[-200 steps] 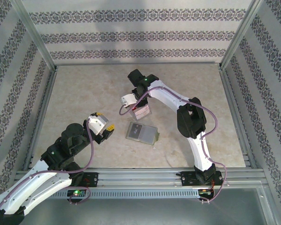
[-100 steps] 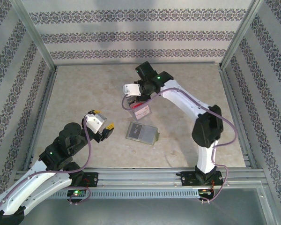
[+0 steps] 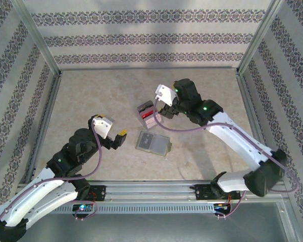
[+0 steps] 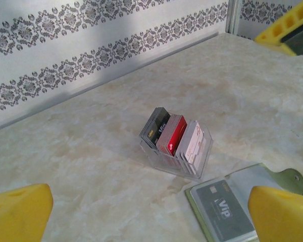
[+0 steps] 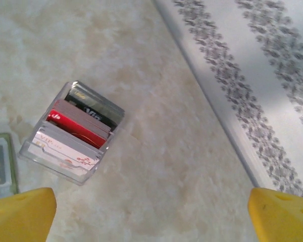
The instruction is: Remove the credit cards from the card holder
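Looked mostly done: cards (image 4: 171,133) stood in the rack (image 4: 167,164), but the holder (image 3: 152,143) had one VIP card (image 4: 223,209) inside. Left hand (image 3: 116,137) and right hand (image 3: 164,112) both gaped wide, empty.

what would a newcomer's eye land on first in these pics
The clear plastic rack of upright black, red and white cards in the middle of the beige tabletop stands out first. Just in front of it, toward the arms, lies the olive-green folding card holder, opened flat with a grey card in its sleeve. The left gripper and right gripper both hang open, holding nothing.
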Controlling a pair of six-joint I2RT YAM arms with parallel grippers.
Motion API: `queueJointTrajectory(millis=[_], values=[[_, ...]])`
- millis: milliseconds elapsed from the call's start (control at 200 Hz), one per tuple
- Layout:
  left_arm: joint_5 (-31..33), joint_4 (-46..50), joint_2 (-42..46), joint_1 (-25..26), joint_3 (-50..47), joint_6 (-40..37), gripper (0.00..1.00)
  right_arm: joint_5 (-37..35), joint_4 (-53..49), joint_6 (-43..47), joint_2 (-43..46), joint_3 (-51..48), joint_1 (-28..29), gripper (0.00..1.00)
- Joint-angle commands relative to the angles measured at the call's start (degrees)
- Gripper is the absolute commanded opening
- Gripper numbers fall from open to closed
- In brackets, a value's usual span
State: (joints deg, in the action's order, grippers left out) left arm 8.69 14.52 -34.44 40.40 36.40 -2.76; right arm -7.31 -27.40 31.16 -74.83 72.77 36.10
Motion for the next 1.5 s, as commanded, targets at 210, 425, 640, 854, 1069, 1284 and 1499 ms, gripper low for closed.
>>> queueJointTrajectory(millis=[210,425,640,854,1069,1284,1499], values=[[-0.3,-2.4,-7.1,-1.7,2.3,18.6,1.00,1.9,3.7,-36.7,17.0,-13.3,-7.1,0.98],[-1.3,2.5,-11.5,-2.4,3.0,29.0,1.00,9.1,2.9,-50.2,25.3,-21.9,-14.4,0.98],[-3.3,8.6,-15.9,-2.7,3.9,39.1,0.95,10.3,4.3,-59.7,34.4,-33.1,-16.2,0.98],[-14.4,4.2,-24.2,-2.7,3.4,43.0,0.80,11.2,5.1,-65.5,39.3,-39.8,-16.4,0.98],[-23.7,-7.0,-34.5,-2.7,2.1,44.7,0.64,11.2,4.8,-65.7,40.4,-41.6,-16.4,0.98],[-27.6,-13.5,-43.0,-2.7,2.5,44.8,0.57,11.8,3.3,-64.6,40.3,-41.7,-16.5,0.98],[-29.0,-17.1,-48.5,-3.9,3.4,44.0,0.51,12.1,3.1,-63.7,40.9,-42.7,-16.7,0.98]])
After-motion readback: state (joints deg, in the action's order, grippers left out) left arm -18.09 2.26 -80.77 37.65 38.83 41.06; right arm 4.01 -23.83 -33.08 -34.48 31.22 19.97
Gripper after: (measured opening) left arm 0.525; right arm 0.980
